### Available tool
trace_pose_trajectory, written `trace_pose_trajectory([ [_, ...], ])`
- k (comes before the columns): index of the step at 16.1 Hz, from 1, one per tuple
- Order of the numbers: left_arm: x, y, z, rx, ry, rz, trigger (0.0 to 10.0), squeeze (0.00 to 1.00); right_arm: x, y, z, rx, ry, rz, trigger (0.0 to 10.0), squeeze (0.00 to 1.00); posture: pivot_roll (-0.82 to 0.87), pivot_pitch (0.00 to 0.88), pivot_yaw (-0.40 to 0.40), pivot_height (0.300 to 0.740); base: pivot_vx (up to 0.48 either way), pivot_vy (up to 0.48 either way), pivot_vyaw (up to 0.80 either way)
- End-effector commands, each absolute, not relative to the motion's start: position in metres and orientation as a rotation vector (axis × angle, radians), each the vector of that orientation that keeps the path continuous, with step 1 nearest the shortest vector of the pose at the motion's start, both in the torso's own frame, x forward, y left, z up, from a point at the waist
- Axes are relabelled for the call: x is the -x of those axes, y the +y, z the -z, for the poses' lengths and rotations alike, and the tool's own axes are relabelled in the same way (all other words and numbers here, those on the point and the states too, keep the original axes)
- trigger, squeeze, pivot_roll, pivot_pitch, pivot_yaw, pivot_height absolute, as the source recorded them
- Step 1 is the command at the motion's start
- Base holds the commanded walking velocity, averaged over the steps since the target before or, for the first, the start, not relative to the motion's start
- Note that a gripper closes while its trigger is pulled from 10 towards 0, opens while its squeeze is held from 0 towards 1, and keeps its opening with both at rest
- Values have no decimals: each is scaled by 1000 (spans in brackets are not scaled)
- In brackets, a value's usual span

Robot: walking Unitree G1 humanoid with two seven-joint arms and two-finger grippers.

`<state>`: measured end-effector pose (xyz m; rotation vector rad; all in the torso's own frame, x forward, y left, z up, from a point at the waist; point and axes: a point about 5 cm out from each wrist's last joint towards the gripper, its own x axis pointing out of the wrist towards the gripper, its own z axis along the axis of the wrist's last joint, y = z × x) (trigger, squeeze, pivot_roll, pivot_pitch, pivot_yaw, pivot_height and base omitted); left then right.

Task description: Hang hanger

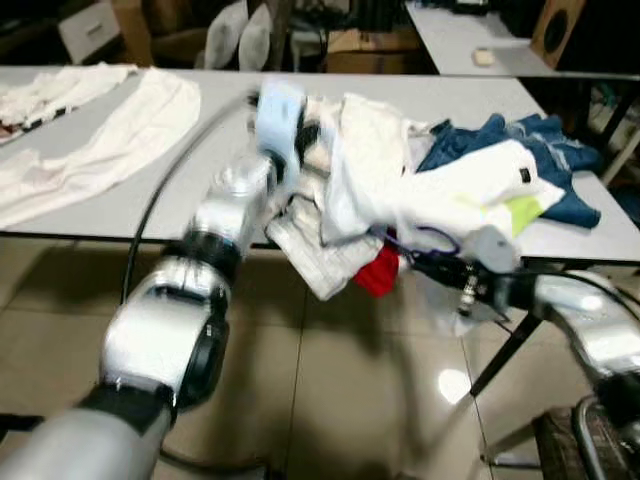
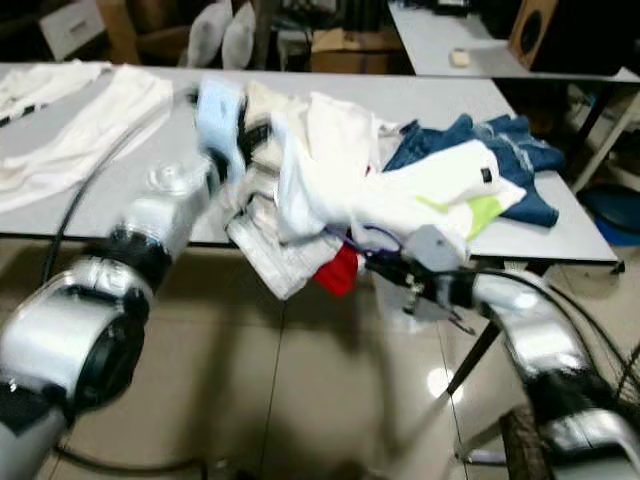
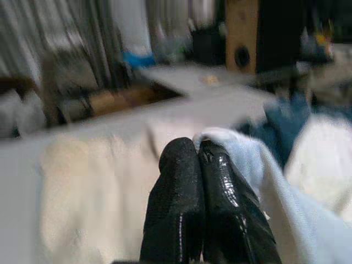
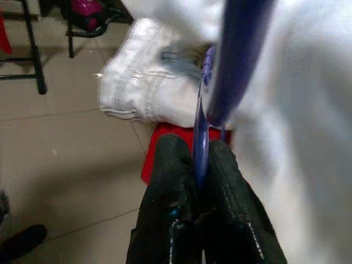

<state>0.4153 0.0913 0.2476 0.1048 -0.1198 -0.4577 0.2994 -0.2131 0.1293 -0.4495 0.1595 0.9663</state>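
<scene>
Silver left arm [image 1: 165,340], nearest in the left eye view, reaches past the near edge of the grey tabletop [image 1: 150,190], where the left gripper [image 1: 290,135] is holding up a fold of cloth above a heap of pale garments [image 1: 360,170]. Blue denim [image 1: 545,165] lies toward the tabletop's right edge, and a long white cloth [image 1: 110,130] lies near its left end. Below the near edge a red item [image 1: 378,272] hangs under the heap, and the right gripper [image 1: 420,262] meets it from the right.

Right eye view: same layout; a thin purple loop, the hanger [image 2: 380,240], shows just above the right gripper, under a white and lime shirt [image 2: 450,195].

Left wrist view: both black fingers [image 3: 181,187] are pressed together, pinching a fold of light blue cloth [image 3: 247,159].

Right wrist view: the two fingers are clamped on the hanger's purple wire [image 4: 201,126], with white fabric draped over it and a tiled floor [image 4: 66,165] below.

Judged progress: early. The hanger is gripped but lies tangled in clothing at the table's near edge; freeing it and carrying it to a rail remain.
</scene>
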Motion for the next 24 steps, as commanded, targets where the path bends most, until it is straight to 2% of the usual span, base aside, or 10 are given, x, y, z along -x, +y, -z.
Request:
trace_pose_trajectory([
  [1, -421, 106, -279, -74, -212, 355, 10000, 0, -285, -209, -128, 421, 181, -1020, 10000, 0, -242, 0, 83, 740, 0, 0, 0],
  [4, -425, 118, -299, -49, -263, 261, 10000, 0, -267, -208, -142, 408, 174, -985, 10000, 0, -250, 0, 96, 740, 0, 0, 0],
  [7, -425, 116, -307, 12, -302, 271, 10000, 0, -252, -204, -156, 417, 160, -971, 10000, 0, -252, 0, 92, 740, 0, 0, 0],
  [9, -421, 98, -304, 109, -319, 423, 10000, 0, -243, -200, -183, 386, 66, -902, 10000, 0, -256, 0, 92, 740, 0, 0, 0],
  [12, -414, 92, -283, 94, -329, 504, 10000, 0, -239, -187, -207, 274, -62, -794, 10000, 0, -262, 0, 86, 740, 0, 0, 0],
  [15, -405, 111, -240, 108, -271, 414, 10000, 0, -241, -174, -192, 165, -53, -609, 10000, 0, -255, 0, 66, 740, 0, 0, 0],
  [16, -403, 111, -237, 100, -272, 420, 10000, 0, -241, -173, -190, 165, -49, -594, 10000, 0, -251, 0, 61, 740, 0, 0, 0],
  [21, -369, 124, -193, 71, -250, 396, 10000, 0, -244, -179, -172, 37, -27, -200, 10000, 0, -256, 0, 60, 740, 52, 0, 0],
  [22, -365, 123, -186, 68, -240, 393, 10000, 0, -246, -184, -166, 40, -14, -116, 10000, 0, -256, 0, 60, 740, 307, 0, 0],
  [24, -357, 115, -182, 83, -219, 420, 10000, 0, -248, -183, -165, 13, -12, -85, 10000, 0, -256, 0, 58, 740, 373, 0, 0],
])
